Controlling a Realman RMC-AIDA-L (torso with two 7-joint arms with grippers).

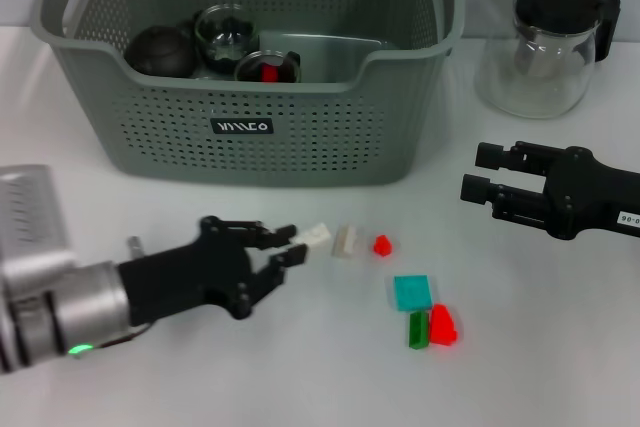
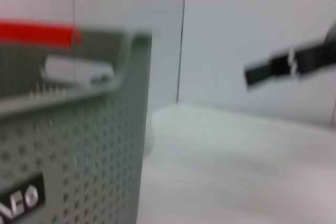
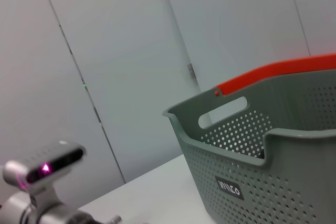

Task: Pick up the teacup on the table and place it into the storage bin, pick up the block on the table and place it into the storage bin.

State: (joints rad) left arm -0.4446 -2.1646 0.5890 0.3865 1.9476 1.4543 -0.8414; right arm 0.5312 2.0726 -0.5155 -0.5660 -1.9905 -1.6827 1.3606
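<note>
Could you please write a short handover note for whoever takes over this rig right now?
Left claw: low over the table in front of the bin, fingers closing on a white block; grip not confirmed.
Right claw: idle, hovering at the right near the glass jug, holding nothing.
Done: glass teacups already sit in the bin, beside a dark round pot.
Left: bin the white block. A second pale block, two red ones, a teal one and a green one are on the table.

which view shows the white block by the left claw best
The head view: the white block sits at the left claw tips, in front of the storage bin. Neither wrist view shows the block, only the bin.
</note>
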